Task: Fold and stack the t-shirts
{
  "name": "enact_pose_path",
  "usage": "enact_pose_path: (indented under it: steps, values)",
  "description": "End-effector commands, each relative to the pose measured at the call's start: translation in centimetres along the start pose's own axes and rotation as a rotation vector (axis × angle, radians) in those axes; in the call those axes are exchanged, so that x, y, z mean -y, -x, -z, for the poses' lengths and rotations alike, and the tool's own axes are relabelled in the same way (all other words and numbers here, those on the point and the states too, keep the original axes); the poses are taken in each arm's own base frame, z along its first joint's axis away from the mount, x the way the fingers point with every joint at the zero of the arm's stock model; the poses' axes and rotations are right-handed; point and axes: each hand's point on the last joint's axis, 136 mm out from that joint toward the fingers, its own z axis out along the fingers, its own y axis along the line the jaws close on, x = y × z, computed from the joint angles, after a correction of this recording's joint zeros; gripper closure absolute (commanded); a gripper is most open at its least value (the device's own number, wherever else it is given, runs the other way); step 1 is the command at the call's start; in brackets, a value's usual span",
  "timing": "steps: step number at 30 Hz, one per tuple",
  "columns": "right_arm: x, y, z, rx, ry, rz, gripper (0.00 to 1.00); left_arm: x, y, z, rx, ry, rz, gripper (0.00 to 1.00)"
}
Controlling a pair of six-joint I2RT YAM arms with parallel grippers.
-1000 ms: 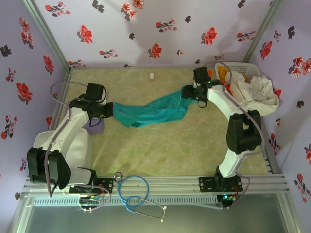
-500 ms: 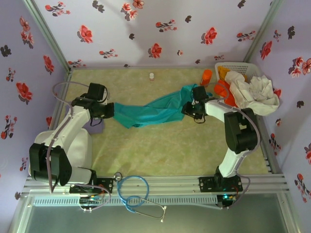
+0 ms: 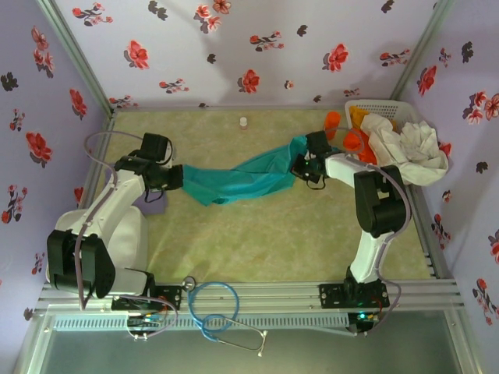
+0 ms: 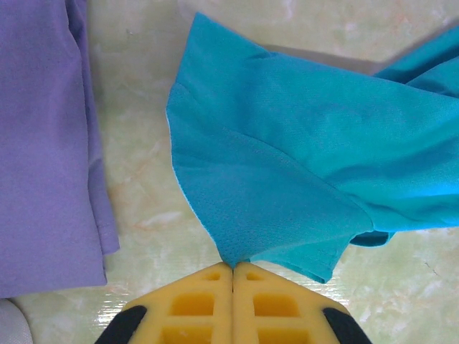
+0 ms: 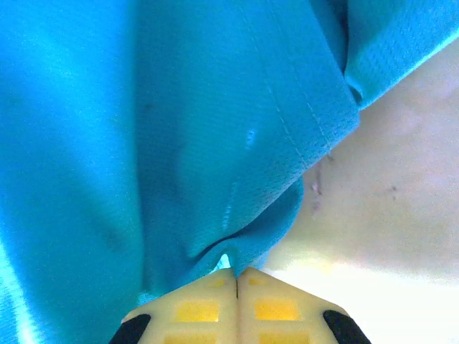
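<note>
From above, the teal t-shirt [image 3: 242,181] lies stretched along the bench [image 3: 257,249]; at the left wrist, left jaws pinch only its corner tip; at the right wrist, right jaws nip a thin fold, so tension could free either

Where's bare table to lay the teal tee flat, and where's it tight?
Biggest free patch: the table between the teal tee and the near rail. Smaller strip behind the tee up to the back wall, with one small bottle. Tight: far right by the basket and orange cup; left edge where the purple tee lies.
</note>
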Motion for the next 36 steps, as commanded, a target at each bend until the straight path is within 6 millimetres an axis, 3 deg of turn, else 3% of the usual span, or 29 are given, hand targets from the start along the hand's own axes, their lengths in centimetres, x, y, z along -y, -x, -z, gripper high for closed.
enact_pose_path:
  steps: [1,11,16,19,24,30,33,35,36]
  values:
    - [0.1,0.0,2.0,-0.017,-0.062,0.045,1.0,0.1,0.4,1.3,0.024,-0.013,0.018,1.0]
    - [3.9,-5.3,9.1,-0.196,-0.277,0.112,1.0,0.1,0.8,1.3,0.026,-0.008,0.008,1.0]
    - [5.2,-6.3,14.1,-0.221,-0.406,0.175,1.0,0.3,1.4,1.3,0.028,-0.008,-0.003,1.0]
    - [5.6,-6.6,15.6,-0.262,-0.475,0.226,1.0,0.4,1.6,1.3,0.03,-0.009,-0.006,1.0]
    - [7.3,-7.3,14.4,-0.375,-0.595,0.304,1.0,0.3,1.2,1.1,0.021,-0.009,-0.003,1.0]
    - [8.2,-9.0,10.5,-0.447,-0.616,0.327,0.99,0.1,0.6,1.0,0.021,-0.009,0.002,1.0]
    - [8.2,-9.0,8.4,-0.434,-0.594,0.312,0.8,0.1,0.5,0.8,0.015,-0.01,0.007,1.0]
    - [8.1,-8.9,7.3,-0.404,-0.575,0.291,0.6,0.0,0.4,0.7,0.016,-0.009,0.007,1.0]
    - [7.9,-8.7,6.8,-0.376,-0.557,0.28,0.56,0.1,0.5,0.7,0.016,-0.01,0.005,1.0]
